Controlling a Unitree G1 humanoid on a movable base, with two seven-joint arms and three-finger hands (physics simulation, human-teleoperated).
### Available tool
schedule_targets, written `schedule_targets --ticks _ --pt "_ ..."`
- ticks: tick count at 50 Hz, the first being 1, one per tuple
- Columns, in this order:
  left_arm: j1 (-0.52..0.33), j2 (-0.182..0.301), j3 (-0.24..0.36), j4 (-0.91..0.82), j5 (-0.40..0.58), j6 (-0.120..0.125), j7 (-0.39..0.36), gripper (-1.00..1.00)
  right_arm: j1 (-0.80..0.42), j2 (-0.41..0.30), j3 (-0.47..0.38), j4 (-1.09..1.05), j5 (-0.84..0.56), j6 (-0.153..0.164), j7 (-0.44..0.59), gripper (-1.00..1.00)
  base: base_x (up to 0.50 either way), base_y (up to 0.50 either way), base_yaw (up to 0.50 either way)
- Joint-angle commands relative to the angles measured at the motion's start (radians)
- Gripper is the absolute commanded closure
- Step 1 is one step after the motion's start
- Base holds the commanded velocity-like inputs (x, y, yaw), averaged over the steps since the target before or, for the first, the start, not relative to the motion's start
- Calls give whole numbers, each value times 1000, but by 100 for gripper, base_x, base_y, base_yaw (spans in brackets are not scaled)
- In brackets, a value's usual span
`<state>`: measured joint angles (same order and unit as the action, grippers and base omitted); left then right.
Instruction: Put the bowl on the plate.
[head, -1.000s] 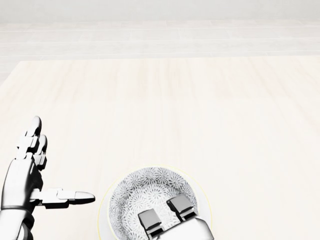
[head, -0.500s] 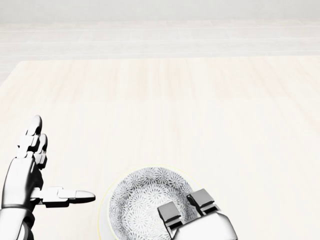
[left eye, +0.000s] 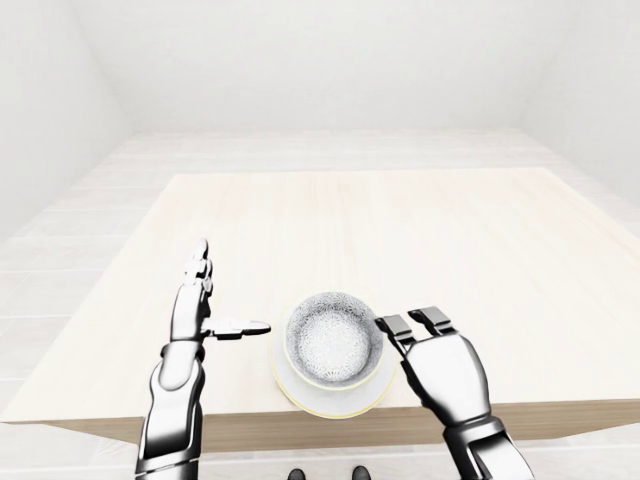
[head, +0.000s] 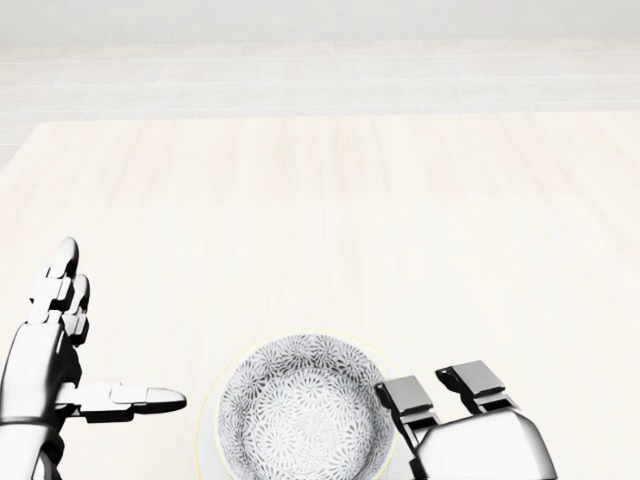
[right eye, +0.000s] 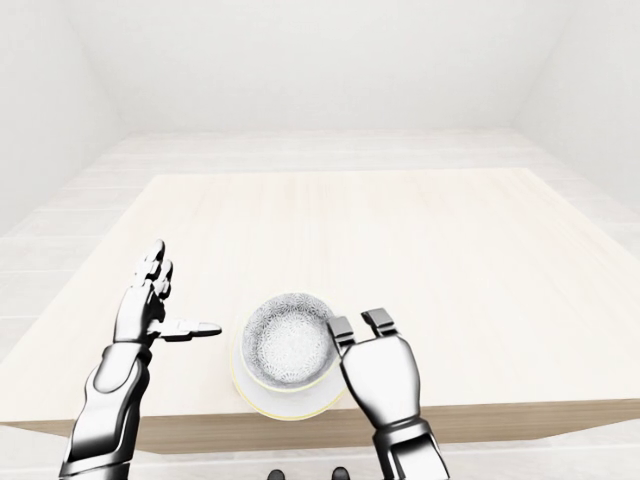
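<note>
The bowl (head: 305, 420) sits on the plate (left eye: 335, 403) at the bottom centre of the head view, near the lower edge of the table (left eye: 400, 230). Your right hand (head: 480, 440) stands just right of the bowl's rim, its fingers (head: 402, 394) apart and gripping nothing. Whether a fingertip touches the rim cannot be told. Your left hand (head: 45, 360) is at the lower left, fingers spread, with the thumb stretched right and its tip near the plate's rim.

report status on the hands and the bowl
Left robot hand open, left of the bowl, empty. Right robot hand open, close by bowl's right rim. Bowl upright on the plate. Nothing in the way.
</note>
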<state>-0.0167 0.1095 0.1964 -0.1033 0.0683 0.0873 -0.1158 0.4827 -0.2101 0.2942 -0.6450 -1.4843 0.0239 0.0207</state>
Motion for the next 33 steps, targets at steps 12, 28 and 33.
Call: schedule_targets --ticks 12,28,33 --pt "12 -1 9 -9 2 0 -5 -100 10 108 -168 6 166 -54 5 -29 0 0 0" --pt "0 0 8 -18 2 0 -4 -100 -10 185 -278 -17 341 -4 50 -64 0 0 0" --pt "-3 2 8 -15 3 0 -3 -100 -10 199 -311 -11 391 8 55 -95 0 0 0"
